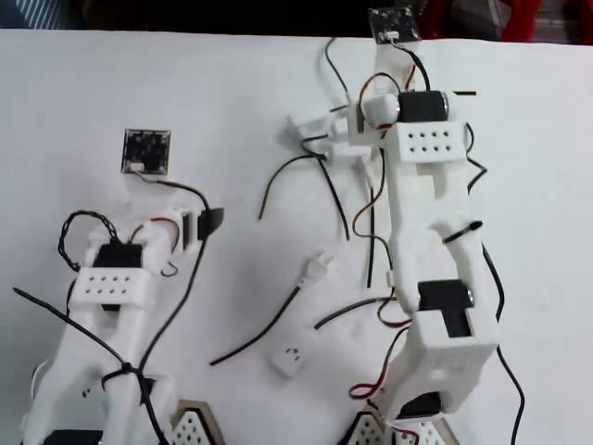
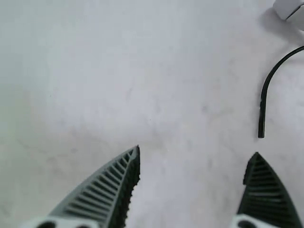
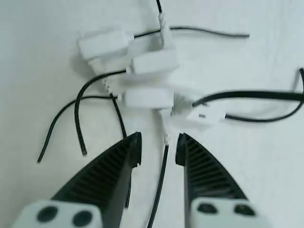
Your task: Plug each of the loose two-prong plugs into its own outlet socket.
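**Right gripper hanging at the plug pile**

From above, a pile of white plugs and sockets (image 1: 317,132) is lying on the table (image 1: 185,83), with the right arm extending over to it. One plug (image 1: 318,267) on a black lead is sitting well apart from the pile, and a lone socket (image 1: 289,358) is sitting farther off again.

At the left wrist, the left gripper (image 2: 194,159) is hanging wide open over bare table, well away from the pile and seemingly idling. A cord end (image 2: 262,102) is lying nearby.

At the right wrist, the right gripper (image 3: 158,142) is hovering just short of the pile. Its fingers are standing slightly apart, gripping nothing, and a thin black cord (image 3: 164,164) is running between them. It is probably lining up on a plug.
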You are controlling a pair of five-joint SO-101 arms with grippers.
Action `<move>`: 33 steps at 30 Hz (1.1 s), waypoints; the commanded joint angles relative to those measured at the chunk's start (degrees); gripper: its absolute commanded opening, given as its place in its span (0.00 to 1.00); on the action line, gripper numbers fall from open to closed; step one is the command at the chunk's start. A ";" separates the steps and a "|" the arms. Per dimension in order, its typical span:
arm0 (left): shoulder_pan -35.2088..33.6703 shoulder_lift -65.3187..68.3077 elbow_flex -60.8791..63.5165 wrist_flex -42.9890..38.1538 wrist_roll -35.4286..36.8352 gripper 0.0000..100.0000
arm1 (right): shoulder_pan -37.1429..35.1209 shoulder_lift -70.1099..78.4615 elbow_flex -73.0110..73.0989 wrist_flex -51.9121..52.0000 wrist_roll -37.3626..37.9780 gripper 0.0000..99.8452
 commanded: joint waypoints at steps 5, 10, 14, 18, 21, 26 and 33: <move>-0.48 -2.42 -0.26 -1.32 0.35 0.34 | -4.18 -4.18 -2.46 19.03 -0.09 0.12; -0.48 -2.42 -0.26 -1.32 0.35 0.34 | -6.29 -6.37 2.99 20.44 8.70 0.07; -0.48 -2.42 -0.26 -1.32 0.35 0.34 | -8.75 -10.77 11.16 20.35 20.31 0.02; -1.63 -2.42 -0.44 -1.23 0.44 0.34 | -10.77 -14.90 21.01 17.89 27.87 0.06; -4.26 -2.51 -0.70 -1.14 0.53 0.34 | -12.00 -17.10 29.10 13.32 33.76 0.09; -9.71 -2.15 -2.99 -0.79 3.25 0.34 | -12.88 -19.12 42.11 3.03 46.59 0.12; -10.42 -2.24 -3.08 -0.79 4.31 0.34 | -14.46 -19.30 49.67 -1.10 54.68 0.24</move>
